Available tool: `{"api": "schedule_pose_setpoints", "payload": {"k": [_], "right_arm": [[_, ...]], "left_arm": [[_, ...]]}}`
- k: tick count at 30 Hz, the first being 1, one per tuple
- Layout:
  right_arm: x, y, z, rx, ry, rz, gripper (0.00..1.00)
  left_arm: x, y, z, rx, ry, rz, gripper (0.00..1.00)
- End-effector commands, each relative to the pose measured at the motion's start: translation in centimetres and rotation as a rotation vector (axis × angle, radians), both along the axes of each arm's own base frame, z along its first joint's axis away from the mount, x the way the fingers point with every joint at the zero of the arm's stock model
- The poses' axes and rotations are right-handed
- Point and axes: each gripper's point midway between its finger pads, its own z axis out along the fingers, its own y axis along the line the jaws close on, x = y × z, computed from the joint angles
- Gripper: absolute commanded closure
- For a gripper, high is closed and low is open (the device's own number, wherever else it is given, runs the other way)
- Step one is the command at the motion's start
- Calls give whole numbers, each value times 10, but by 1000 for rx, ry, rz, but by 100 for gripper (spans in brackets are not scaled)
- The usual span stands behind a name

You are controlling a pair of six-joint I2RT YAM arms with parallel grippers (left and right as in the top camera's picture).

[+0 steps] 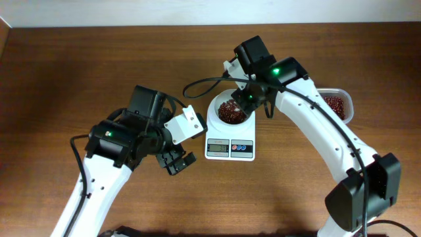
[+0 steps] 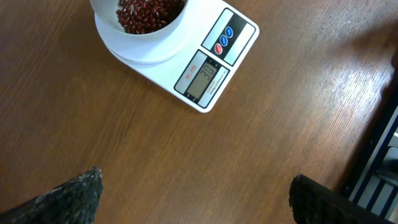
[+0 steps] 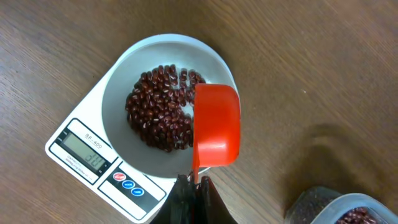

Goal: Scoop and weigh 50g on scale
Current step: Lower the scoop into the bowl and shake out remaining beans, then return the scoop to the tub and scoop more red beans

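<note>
The white scale [image 1: 229, 147] stands at mid-table with a white round bowl [image 1: 218, 100] on it. A pile of dark red-brown beans [image 3: 158, 115] lies in that bowl. My right gripper [image 3: 196, 182] is shut on the thin handle of an orange-red scoop [image 3: 216, 124]. The scoop hangs tipped over the bowl's right rim, its outer side toward the camera, with no beans showing in it. My left gripper [image 2: 196, 182] hovers over bare table just left of the scale [image 2: 211, 56], fingers wide open and nothing between them.
A clear plastic tub [image 1: 347, 104] with more beans sits at the right of the scale, under the right arm's reach; it also shows in the right wrist view [image 3: 348, 211]. The left arm's body lies front left of the scale.
</note>
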Motion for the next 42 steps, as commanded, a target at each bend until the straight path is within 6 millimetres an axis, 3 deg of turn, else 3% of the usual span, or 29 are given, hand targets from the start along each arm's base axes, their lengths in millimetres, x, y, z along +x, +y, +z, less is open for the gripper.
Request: {"api": "schedule_pose_setpoints", "payload": {"k": [1,4,7,10,13,16,22,28,31,38,42], "right_arm": [[0,-1,57,54,-128,-11,96],[-4,-18,96,91,-205,-40,96],[-1,-76,116,89,-233,-176,96],[0,-141,103,77,-157,-401,96],[-1,-192,89,75,-112,-577,96],[-7,-219,58,58,-34,-666,96],[-11,-238,-22,28,60,-720,96],[-14,-271,-59,15,106,-794,96],[-13,-272,-80,3,159,-795,96],[-7,-220,-79,284,239,-672,96],[-7,-220,-74,373,255,-682,96]], "left_arm": [[3,-2,7,-14,-21,-15,1],[3,-2,7,-14,-21,-15,1],[3,-2,7,-14,-21,-15,1],[3,-2,7,-14,-21,-15,1],[3,-2,7,-14,-21,-15,1],[3,-2,7,-14,-21,-15,1],[3,-2,7,-14,-21,-15,1],[3,-2,7,-14,-21,-15,1],[3,-2,7,-14,-21,-15,1],[3,-2,7,-14,-21,-15,1],[3,-2,7,-14,-21,-15,1]]}}
